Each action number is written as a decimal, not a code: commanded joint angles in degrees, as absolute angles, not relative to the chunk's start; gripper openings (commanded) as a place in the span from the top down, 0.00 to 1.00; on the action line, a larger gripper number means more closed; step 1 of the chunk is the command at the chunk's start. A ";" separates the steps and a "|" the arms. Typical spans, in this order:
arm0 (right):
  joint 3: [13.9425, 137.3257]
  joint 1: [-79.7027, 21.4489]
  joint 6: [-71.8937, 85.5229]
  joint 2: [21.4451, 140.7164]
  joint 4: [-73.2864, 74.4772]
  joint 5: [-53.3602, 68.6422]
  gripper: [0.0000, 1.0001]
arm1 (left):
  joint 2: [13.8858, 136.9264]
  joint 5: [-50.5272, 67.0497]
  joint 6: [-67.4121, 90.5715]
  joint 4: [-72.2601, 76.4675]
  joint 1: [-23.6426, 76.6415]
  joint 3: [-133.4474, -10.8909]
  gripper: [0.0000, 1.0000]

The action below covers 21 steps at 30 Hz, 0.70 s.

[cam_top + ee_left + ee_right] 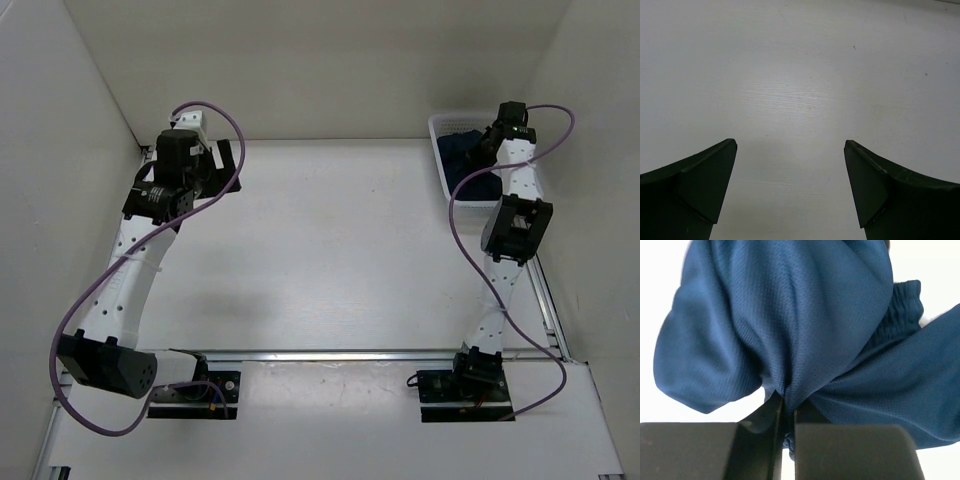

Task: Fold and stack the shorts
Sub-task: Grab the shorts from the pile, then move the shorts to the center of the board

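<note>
The dark navy shorts (470,160) lie bunched in the white mesh basket (442,128) at the table's far right. My right gripper (492,140) is over the basket and shut on a pinched fold of the shorts (790,340), which fill the right wrist view; the elastic waistband shows at the upper right. The gripper (788,412) has the fabric squeezed between its jaws. My left gripper (228,160) is at the far left of the table, open and empty; in the left wrist view the gripper (790,145) is over bare white table.
White walls enclose the table on the left, back and right. The basket stands against the right wall. A metal rail (340,354) runs across the near edge between the arm bases.
</note>
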<state>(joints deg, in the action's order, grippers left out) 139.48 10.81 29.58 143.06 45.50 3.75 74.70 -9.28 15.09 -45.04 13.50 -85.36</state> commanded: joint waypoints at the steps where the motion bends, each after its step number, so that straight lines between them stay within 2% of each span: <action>1: 138.52 10.20 28.58 133.17 39.47 7.11 1.00 | 73.39 -6.51 14.24 -45.18 12.48 -87.37 0.00; 8: 141.15 5.11 23.74 115.25 38.24 8.35 1.00 | 69.44 3.23 18.90 -45.70 8.01 -79.64 0.00; 12: 141.77 -0.94 23.73 105.32 37.71 11.24 1.00 | 65.22 2.47 22.05 -46.31 4.41 -77.26 0.00; 18: 132.12 -16.24 21.01 95.46 37.18 8.45 1.00 | 63.54 3.69 19.25 -53.69 -0.52 -81.20 0.00; 21: 121.41 -25.11 21.01 92.91 36.66 6.25 1.00 | 64.86 3.69 19.25 -55.02 -0.53 -81.91 0.00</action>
<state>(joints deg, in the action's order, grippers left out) 129.29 -20.14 22.85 90.80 36.53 7.84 64.66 1.91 20.21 -51.62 -0.34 -80.14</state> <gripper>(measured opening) 0.126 1.000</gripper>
